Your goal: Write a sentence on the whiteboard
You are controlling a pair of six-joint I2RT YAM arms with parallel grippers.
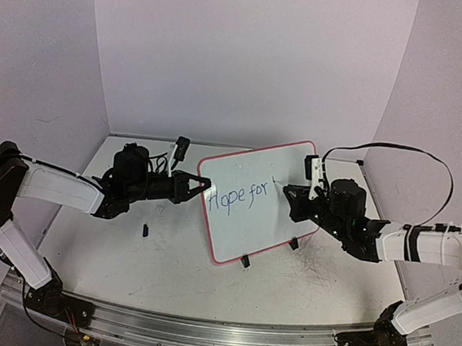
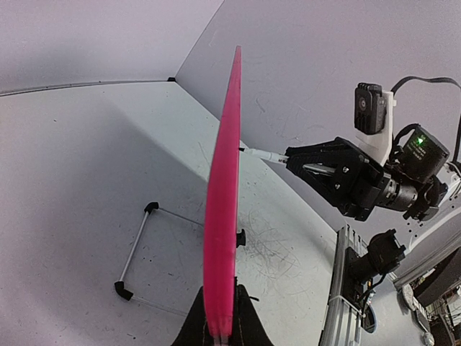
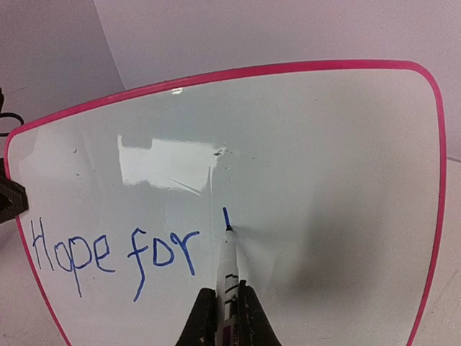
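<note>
On the tabletop (image 1: pixel 164 277) a small black piece (image 1: pixel 144 230) lies near the left arm. Beyond it, the left claw (image 1: pixel 203 187) pinches the left edge of the whiteboard (image 1: pixel 245 236), which stands propped up mid-tabletop. The right claw (image 1: pixel 289 192) grips a marker (image 3: pixel 227 263). Its tip touches the board just after the sentence (image 3: pixel 115 252), which reads "Hope for" plus one short stroke.

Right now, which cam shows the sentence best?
Right wrist: the sentence faces the lens, "Hope for" and one stroke at the marker tip legible. Top external shows it small, slanted. Left wrist sees only the whiteboard edge-on, no writing.
</note>
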